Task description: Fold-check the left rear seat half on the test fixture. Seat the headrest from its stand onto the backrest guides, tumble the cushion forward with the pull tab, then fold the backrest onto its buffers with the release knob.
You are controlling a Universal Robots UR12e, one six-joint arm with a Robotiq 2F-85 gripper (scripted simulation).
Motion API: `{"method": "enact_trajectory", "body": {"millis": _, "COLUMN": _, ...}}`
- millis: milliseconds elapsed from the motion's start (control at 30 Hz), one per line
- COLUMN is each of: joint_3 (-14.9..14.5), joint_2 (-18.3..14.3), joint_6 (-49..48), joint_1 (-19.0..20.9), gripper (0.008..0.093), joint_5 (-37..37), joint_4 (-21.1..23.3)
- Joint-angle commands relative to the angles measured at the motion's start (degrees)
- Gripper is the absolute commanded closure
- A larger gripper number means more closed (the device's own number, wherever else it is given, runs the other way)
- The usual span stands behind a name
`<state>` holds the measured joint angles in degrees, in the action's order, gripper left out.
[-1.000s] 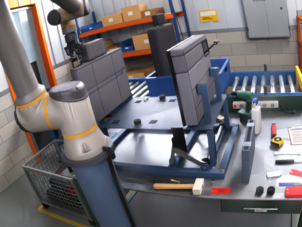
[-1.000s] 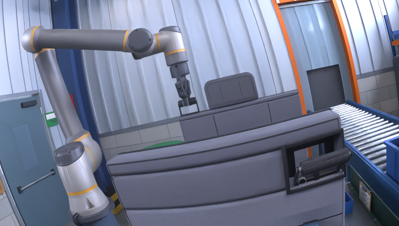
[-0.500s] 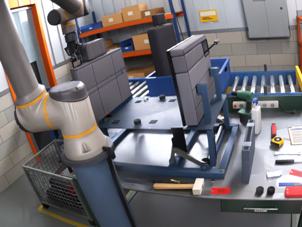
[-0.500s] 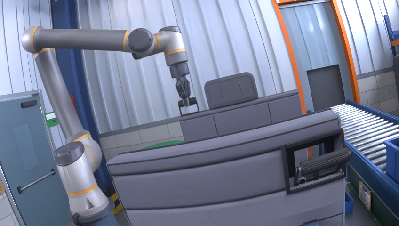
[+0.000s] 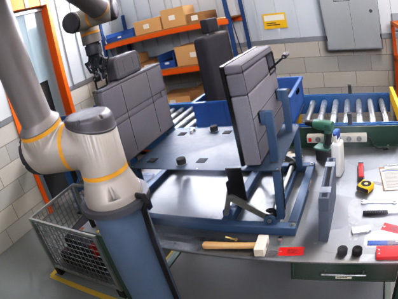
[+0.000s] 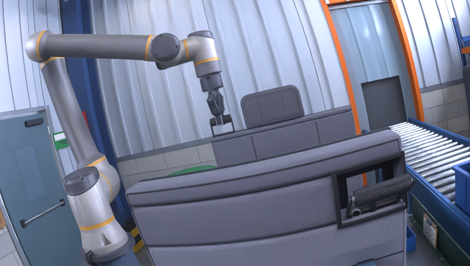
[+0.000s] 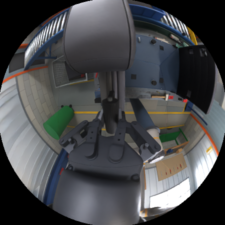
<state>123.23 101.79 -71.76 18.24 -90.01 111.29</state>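
Observation:
The grey backrest (image 5: 136,106) stands upright at the rear of the blue fixture. The headrest (image 5: 123,65) sits on top of it. The seat cushion (image 5: 252,103) stands tumbled forward on edge, its pull tab (image 6: 379,194) facing the second side camera. My gripper (image 7: 110,117) is at the backrest's top outer corner, beside the headrest. I grip the dark release knob (image 7: 110,112) with closed fingers. Two round black buffers (image 5: 181,160) (image 5: 213,128) sit on the fixture deck (image 5: 199,148) in front of the backrest.
Behind the fixture stand a roller conveyor (image 5: 347,107), a blue bin and orange shelves with boxes. The empty headrest stand (image 5: 327,196) is on the bench to the right, among a drill (image 5: 323,132), a bottle and hand tools. A mallet (image 5: 236,245) lies at the front. A wire cage (image 5: 69,238) stands by the arm base.

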Motion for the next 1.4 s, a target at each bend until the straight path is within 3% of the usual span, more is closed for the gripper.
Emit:
{"method": "enact_trajectory", "body": {"millis": 0, "joint_3": -0.17, "joint_2": 0.02, "joint_6": 0.0, "joint_1": 0.0, "gripper": 0.0934, "joint_5": 0.01, "joint_4": 0.04}}
{"method": "enact_trajectory", "body": {"millis": 1367, "joint_3": -1.32, "joint_2": 0.43, "joint_6": -0.01, "joint_1": -0.01, "gripper": 0.0934, "joint_5": 0.01, "joint_4": -1.52}}
